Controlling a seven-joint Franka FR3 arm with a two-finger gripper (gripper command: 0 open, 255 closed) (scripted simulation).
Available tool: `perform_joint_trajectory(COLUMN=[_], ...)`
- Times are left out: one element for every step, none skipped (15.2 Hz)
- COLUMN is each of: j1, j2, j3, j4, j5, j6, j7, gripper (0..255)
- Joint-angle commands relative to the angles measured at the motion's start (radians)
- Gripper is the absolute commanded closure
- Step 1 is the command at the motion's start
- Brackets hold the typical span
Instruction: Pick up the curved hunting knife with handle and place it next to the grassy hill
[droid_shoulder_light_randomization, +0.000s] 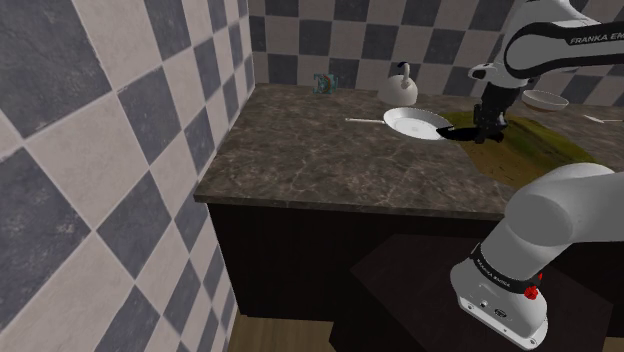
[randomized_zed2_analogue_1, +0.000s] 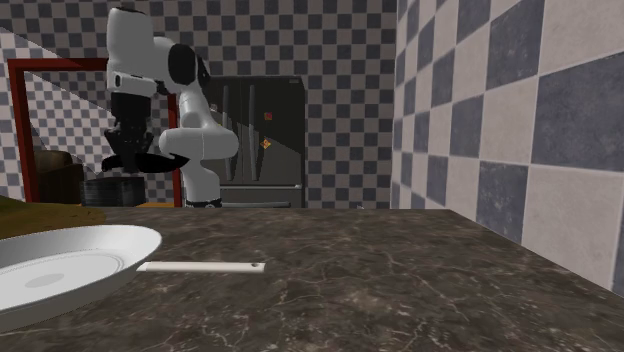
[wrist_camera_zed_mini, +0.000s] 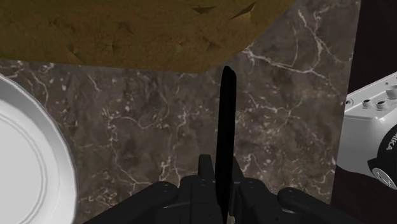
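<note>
Above the veined counter (wrist_camera_zed_mini: 146, 133), end effector (wrist_camera_zed_mini: 219, 191) clasps black knife (wrist_camera_zed_mini: 227, 121), handle hidden.

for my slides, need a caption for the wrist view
Hand clasps a black knife above the counter, between white pan and olive-brown hill.

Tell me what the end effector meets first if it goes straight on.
Probably the bare marbled countertop, between the white pan and the olive hill; the held black knife would touch first.
</note>
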Motion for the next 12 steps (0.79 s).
perform_joint_trajectory(j1=[-0.003, -0.005, -0.006, -0.007, -0.008, -0.01, -0.011, -0.012, -0.013, -0.014, -0.015, -0.015], j2=[0.008, 0.012, 0.017, 0.023, 0.028, 0.035, 0.041, 0.049, 0.056, 0.064, 0.073, 0.082], j3=[-0.012, -0.017, -0.023, -0.029, -0.034, -0.04, -0.046, -0.052, -0.059, -0.065, -0.071, -0.078], j4=[-0.025, -0.036, -0.046, -0.057, -0.066, -0.076, -0.086, -0.095, -0.104, -0.113, -0.122, -0.13], j5=[-0.012, -0.017, -0.022, -0.027, -0.033, -0.038, -0.044, -0.05, -0.056, -0.061, -0.067, -0.073], j6=[0.033, 0.048, 0.063, 0.079, 0.094, 0.11, 0.126, 0.143, 0.159, 0.176, 0.193, 0.211], j7=[0.004, 0.005, 0.007, 0.009, 0.011, 0.012, 0.014, 0.016, 0.018, 0.02, 0.022, 0.024], gripper=[255, 255, 255, 255, 255, 255, 255, 255, 255, 255, 255, 255])
